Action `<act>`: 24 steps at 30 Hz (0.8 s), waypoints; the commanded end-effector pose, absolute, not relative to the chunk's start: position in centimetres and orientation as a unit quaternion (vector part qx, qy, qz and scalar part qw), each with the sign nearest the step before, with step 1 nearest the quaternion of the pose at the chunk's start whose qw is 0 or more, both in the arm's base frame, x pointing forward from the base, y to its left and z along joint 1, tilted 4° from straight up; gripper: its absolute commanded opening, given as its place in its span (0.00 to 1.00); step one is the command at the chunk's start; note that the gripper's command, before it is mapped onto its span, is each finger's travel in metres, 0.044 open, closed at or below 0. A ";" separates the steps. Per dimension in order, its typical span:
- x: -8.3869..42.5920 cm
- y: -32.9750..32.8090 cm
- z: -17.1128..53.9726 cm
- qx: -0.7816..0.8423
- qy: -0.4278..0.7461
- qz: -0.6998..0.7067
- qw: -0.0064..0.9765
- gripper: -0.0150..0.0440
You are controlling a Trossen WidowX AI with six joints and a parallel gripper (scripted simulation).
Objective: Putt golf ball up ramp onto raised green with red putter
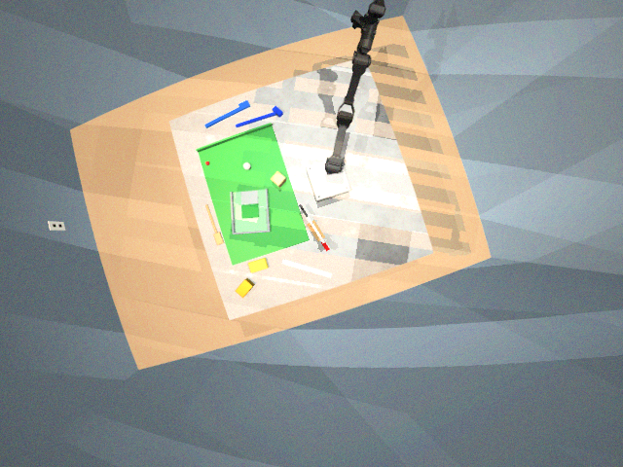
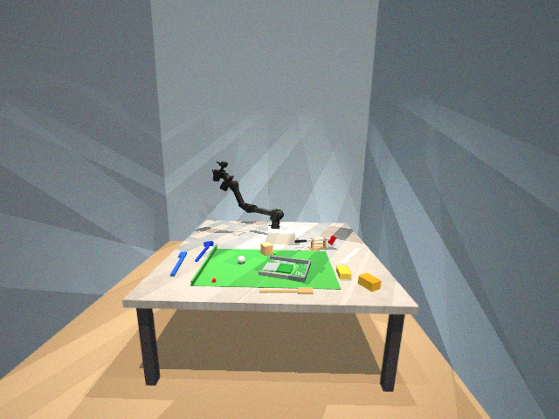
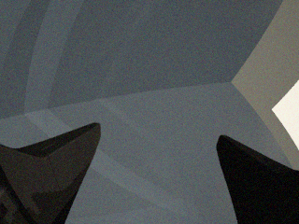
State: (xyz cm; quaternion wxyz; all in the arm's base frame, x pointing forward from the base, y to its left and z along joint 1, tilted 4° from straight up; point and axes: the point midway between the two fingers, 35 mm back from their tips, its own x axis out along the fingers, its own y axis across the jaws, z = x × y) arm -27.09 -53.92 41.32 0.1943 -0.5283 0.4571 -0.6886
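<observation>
The putter's red head [image 1: 325,246] [image 2: 332,240] sticks out past a small wooden rack [image 1: 317,228] [image 2: 318,249] that bears the putter; its black grip [image 1: 303,208] [image 2: 300,241] points toward the robot base. The white golf ball [image 1: 246,165] [image 2: 241,259] lies on the green mat [image 1: 226,173] [image 2: 225,275], away from the ramp. The light grey ramp [image 1: 249,197] [image 2: 271,266] leads to the green square [image 1: 249,211] [image 2: 285,267] inside a grey-walled frame. My gripper [image 3: 161,136] is open and empty, high above the table and far from the putter.
A wooden block [image 1: 277,178] [image 2: 266,248] and a small red ball [image 1: 207,162] [image 2: 214,280] are on the mat. Two blue tools lie beyond its bordered end. Two yellow blocks [image 1: 258,265] [image 1: 244,288] and a wooden paddle [image 1: 218,237] [image 2: 305,291] lie outside the mat.
</observation>
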 end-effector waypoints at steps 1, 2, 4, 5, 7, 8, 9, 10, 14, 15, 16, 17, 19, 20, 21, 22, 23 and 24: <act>-27.0 -53.8 41.5 -0.530 0.457 -0.688 0.191 0.98; -26.7 -53.6 41.9 -0.536 0.455 -0.687 0.183 1.00; -25.8 -52.5 43.7 -0.555 0.452 -0.682 0.149 1.00; -25.4 -51.6 44.8 -0.565 0.450 -0.680 0.128 1.00; -25.1 -49.4 47.6 -0.578 0.452 -0.675 0.081 1.00; -24.9 -48.2 48.9 -0.583 0.452 -0.673 0.057 1.00; -24.7 -47.3 50.0 -0.587 0.453 -0.670 0.037 1.00; -24.6 -46.4 50.9 -0.590 0.453 -0.669 0.021 1.00; -23.5 -42.0 55.0 -0.599 0.453 -0.657 -0.063 1.00; -23.1 -40.7 56.2 -0.600 0.452 -0.654 -0.088 1.00; -22.7 -39.4 57.2 -0.601 0.451 -0.650 -0.112 1.00; -22.3 -38.0 58.3 -0.601 0.451 -0.646 -0.137 1.00; -21.4 -35.2 60.2 -0.598 0.448 -0.638 -0.186 1.00; -20.9 -33.8 61.1 -0.596 0.447 -0.634 -0.210 1.00; -20.6 -32.9 61.6 -0.595 0.447 -0.630 -0.222 1.00; -20.3 -31.9 62.1 -0.593 0.447 -0.627 -0.234 1.00; -20.0 -31.0 62.6 -0.592 0.447 -0.623 -0.247 1.00; -19.7 -30.0 63.0 -0.590 0.447 -0.620 -0.259 1.00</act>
